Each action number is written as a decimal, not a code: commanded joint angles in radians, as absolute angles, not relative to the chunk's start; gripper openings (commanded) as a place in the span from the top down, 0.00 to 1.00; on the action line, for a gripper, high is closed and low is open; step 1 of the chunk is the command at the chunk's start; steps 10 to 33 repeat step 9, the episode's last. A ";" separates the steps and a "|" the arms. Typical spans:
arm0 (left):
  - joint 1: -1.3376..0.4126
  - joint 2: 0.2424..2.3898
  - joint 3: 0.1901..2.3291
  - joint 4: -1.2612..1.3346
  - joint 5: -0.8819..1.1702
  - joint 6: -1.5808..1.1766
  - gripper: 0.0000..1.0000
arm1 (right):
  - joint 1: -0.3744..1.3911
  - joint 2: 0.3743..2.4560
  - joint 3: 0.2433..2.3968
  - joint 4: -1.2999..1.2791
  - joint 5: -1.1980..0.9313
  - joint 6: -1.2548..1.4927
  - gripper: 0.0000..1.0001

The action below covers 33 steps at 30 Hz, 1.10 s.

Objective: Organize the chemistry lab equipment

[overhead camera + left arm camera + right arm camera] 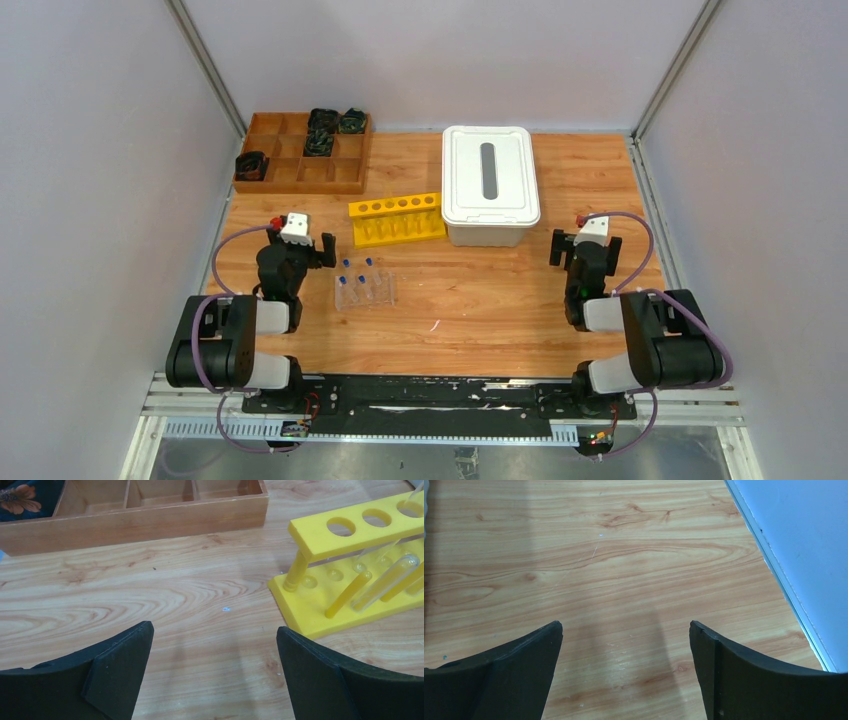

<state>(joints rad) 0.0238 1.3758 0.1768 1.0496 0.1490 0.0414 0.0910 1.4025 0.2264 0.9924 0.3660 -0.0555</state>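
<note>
Left gripper [300, 246] hangs released, its jaws spread wide with nothing between them, low over the table [480, 310]. Just to its right, and a little nearer the arm bases, stands the clear rack [366, 292] with several blue-capped tubes [368, 262] upright in it. Rack and gripper are apart, not touching. Ahead of this gripper and to its right sits the yellow rack [397, 218]. The left wrist view shows a clear glass tube [385, 582] leaning tilted through one of its holes. Ahead and to the left lies the wooden tray [300, 165], with black items [322, 122] in some of its compartments. Between the left fingers [120, 670] only bare wood shows.

Right gripper [585, 248] is likewise released, jaws wide apart and holding nothing, above bare table on the right side. A white box [489, 190] with its lid on stands ahead of it and to its left, close by but not touching. To its right runs the wall [809, 540] of the enclosure. The clear rack and tubes are well off to this gripper's left, between the two grippers but much nearer the left one.
</note>
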 commanded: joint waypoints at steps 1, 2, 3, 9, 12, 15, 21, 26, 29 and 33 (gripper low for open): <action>0.020 1.377 0.185 1.107 0.128 0.054 0.00 | 0.087 1.390 0.232 0.989 0.374 -0.060 0.00; 0.020 1.375 0.186 1.101 0.129 0.053 0.00 | 0.087 1.390 0.233 0.989 0.374 -0.060 0.00; 0.020 1.375 0.187 1.099 0.130 0.052 0.00 | 0.087 1.390 0.233 0.989 0.375 -0.060 0.00; 0.020 1.375 0.187 1.099 0.129 0.054 0.00 | 0.088 1.390 0.233 0.989 0.374 -0.060 0.00; 0.020 1.375 0.187 1.099 0.129 0.054 0.00 | 0.088 1.390 0.233 0.989 0.374 -0.060 0.00; 0.020 1.375 0.187 1.099 0.129 0.054 0.00 | 0.088 1.390 0.233 0.989 0.374 -0.060 0.00; 0.020 1.375 0.187 1.099 0.129 0.054 0.00 | 0.088 1.390 0.233 0.989 0.374 -0.060 0.00; 0.020 1.375 0.187 1.099 0.129 0.054 0.00 | 0.088 1.390 0.233 0.989 0.374 -0.060 0.00; 0.020 1.375 0.187 1.099 0.129 0.054 0.00 | 0.088 1.390 0.233 0.989 0.374 -0.060 0.00; 0.020 1.375 0.187 1.099 0.129 0.054 0.00 | 0.088 1.390 0.233 0.989 0.374 -0.060 0.00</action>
